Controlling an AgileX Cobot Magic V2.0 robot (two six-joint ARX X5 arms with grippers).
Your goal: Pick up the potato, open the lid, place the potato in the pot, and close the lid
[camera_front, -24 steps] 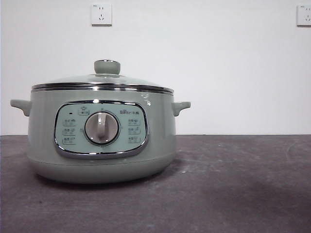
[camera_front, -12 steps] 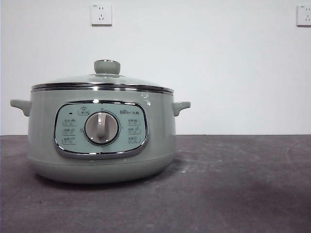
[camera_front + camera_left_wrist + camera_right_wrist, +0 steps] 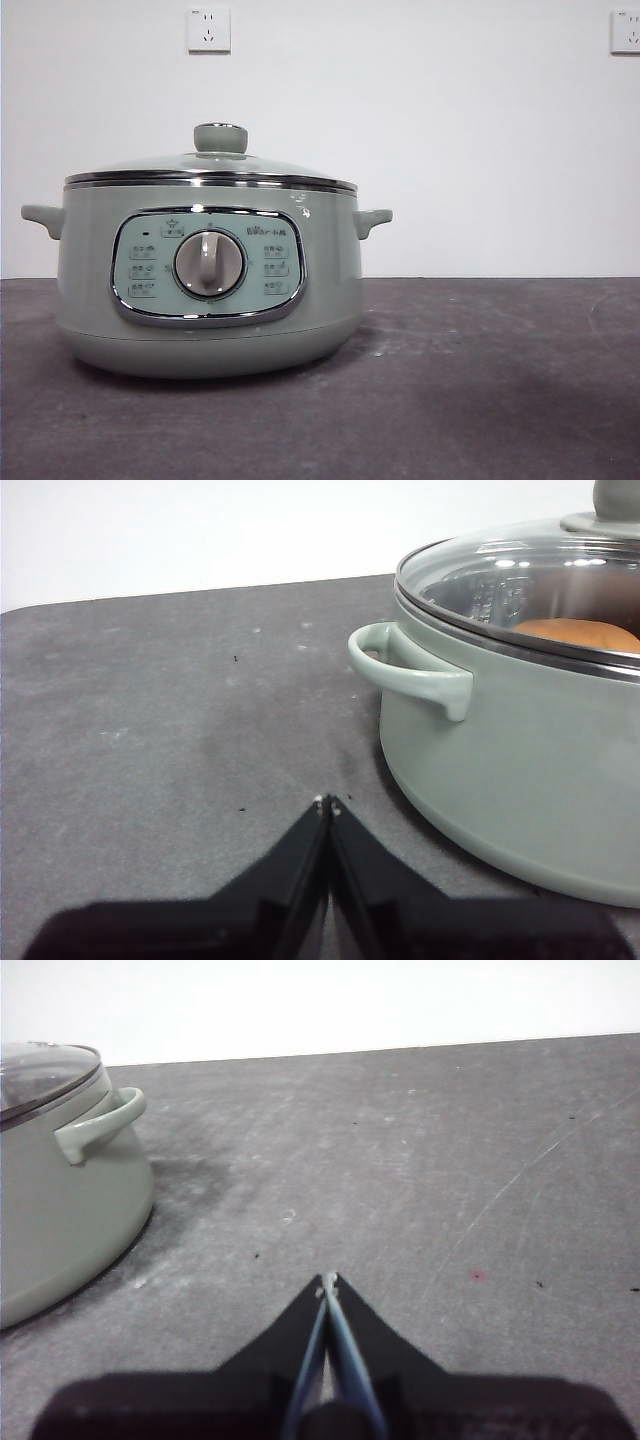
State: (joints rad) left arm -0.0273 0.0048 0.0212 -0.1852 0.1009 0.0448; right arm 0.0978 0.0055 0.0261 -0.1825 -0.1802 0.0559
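The sage-green pot [image 3: 207, 275] stands left of centre on the dark table, its grey dial facing the front camera. Its glass lid [image 3: 212, 165] with the pale-green knob [image 3: 220, 138] sits flat on the rim. Through the lid [image 3: 520, 585] in the left wrist view the orange-brown potato [image 3: 580, 636] lies inside the pot [image 3: 510, 750]. My left gripper [image 3: 328, 802] is shut and empty, low over the table beside one pot handle [image 3: 410, 670]. My right gripper [image 3: 328, 1280] is shut and empty, off to the pot's [image 3: 60, 1190] other side. Neither arm shows in the front view.
The dark grey tabletop [image 3: 480, 380] stretches bare to the right of the pot. A white wall with two sockets [image 3: 208, 29] stands behind. Scuffs and small specks mark the table [image 3: 420, 1180].
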